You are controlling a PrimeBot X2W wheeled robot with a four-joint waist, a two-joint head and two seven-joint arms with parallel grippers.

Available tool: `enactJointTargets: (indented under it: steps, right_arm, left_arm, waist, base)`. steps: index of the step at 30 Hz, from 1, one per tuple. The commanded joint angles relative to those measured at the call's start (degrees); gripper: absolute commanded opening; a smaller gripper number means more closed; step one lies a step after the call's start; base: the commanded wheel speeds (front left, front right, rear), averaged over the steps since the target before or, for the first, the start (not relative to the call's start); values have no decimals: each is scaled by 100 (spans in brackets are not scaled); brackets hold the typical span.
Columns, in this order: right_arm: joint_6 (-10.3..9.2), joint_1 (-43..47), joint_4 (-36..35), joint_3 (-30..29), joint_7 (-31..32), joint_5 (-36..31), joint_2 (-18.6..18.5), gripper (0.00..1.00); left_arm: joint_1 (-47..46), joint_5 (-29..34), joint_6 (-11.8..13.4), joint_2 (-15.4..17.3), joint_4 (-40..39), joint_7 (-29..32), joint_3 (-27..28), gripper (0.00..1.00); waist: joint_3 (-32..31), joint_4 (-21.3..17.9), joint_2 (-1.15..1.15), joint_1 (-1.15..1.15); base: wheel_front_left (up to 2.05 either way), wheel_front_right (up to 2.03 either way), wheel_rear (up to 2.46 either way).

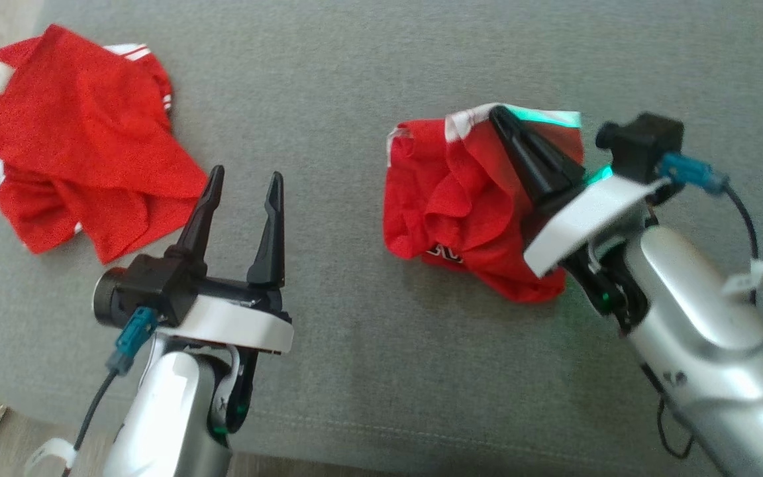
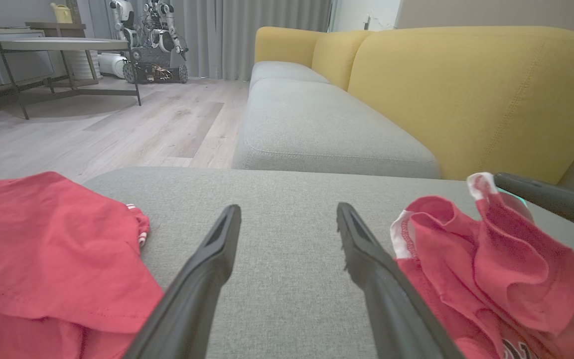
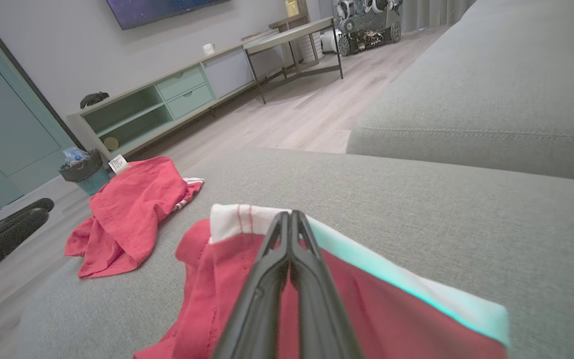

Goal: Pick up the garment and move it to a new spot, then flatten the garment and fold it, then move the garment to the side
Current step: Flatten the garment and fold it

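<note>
A bunched red garment (image 1: 467, 199) with a white hem lies on the right of the grey cushion (image 1: 355, 371). My right gripper (image 1: 497, 118) is shut on its white hem at the far edge, and the cloth rises to a peak there. In the right wrist view the shut fingers (image 3: 289, 219) lie over the red garment (image 3: 366, 309). My left gripper (image 1: 244, 180) hovers open over bare cushion between the two cloths, holding nothing. The left wrist view has the open left gripper (image 2: 288, 215), with the held garment (image 2: 491, 269) at the right.
A second crumpled red garment (image 1: 77, 139) with a white tag lies at the cushion's far left corner (image 2: 43, 239) (image 3: 127, 209). Beyond it are the sofa's yellow back (image 2: 466, 99), wooden floor (image 2: 117, 129), a table (image 2: 63, 45) and a bin (image 3: 85, 172).
</note>
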Motion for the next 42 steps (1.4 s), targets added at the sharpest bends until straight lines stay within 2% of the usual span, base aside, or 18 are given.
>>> enactJointTargets:
  steps: [1, 10, 18, 19, 20, 21, 25, 30, 36, 42]
  right_arm:
    - [-4, -301, 40, 166, -11, 106, 37, 0]
    - [-4, -1084, 736, 494, -521, 554, 202, 0]
    - [-4, -1031, 718, 246, -1164, 426, 55, 0]
    - [-4, -939, 655, 152, -1204, 372, 22, 7]
    - [-4, -824, 588, 40, -1231, 326, -4, 44]
    - [-4, -707, 501, -86, -1257, 263, -35, 98]
    - [-4, -142, 41, -738, -1342, -159, -122, 100]
    - [-4, 743, -604, -1624, -1267, -836, -56, 100]
    - [-4, 1837, -1404, -2582, -910, -1480, 251, 100]
    - [-4, 2685, -1987, -3134, -584, -1906, 563, 100]
  left_arm:
    - [-238, -56, -41, 17, -207, -30, 141, 100]
    - [-340, -115, -19, -5, -212, -30, 57, 100]
    - [-258, -107, 32, -9, -186, -30, 109, 100]
    - [-236, -95, 28, -10, -181, -30, 122, 100]
    - [-212, -80, 27, -10, -178, -30, 139, 100]
    - [-190, -66, 27, -10, -174, -30, 160, 100]
    - [-96, -3, 13, 3, -161, -30, 250, 100]
    - [3, 73, -1, 46, -132, -30, 333, 100]
    - [130, 113, -18, 136, -84, -30, 428, 100]
    - [283, 131, -32, 222, -3, -30, 455, 100]
  waist:
    - [57, 125, 0, 0]
    - [190, 323, 0, 0]
    - [3, 136, 0, 0]
    - [-33, 97, 0, 0]
    - [-70, 54, 0, 0]
    - [-103, 9, 0, 0]
    - [-231, -170, 0, 0]
    - [-397, -364, 0, 0]
    - [-600, -538, 0, 0]
    - [-796, -652, 0, 0]
  base:
    - [0, 0, 0]
    - [0, 0, 0]
    - [0, 0, 0]
    - [0, 0, 0]
    - [0, 0, 0]
    - [0, 0, 0]
    - [0, 0, 0]
    - [0, 0, 0]
    - [0, 0, 0]
    - [0, 0, 0]
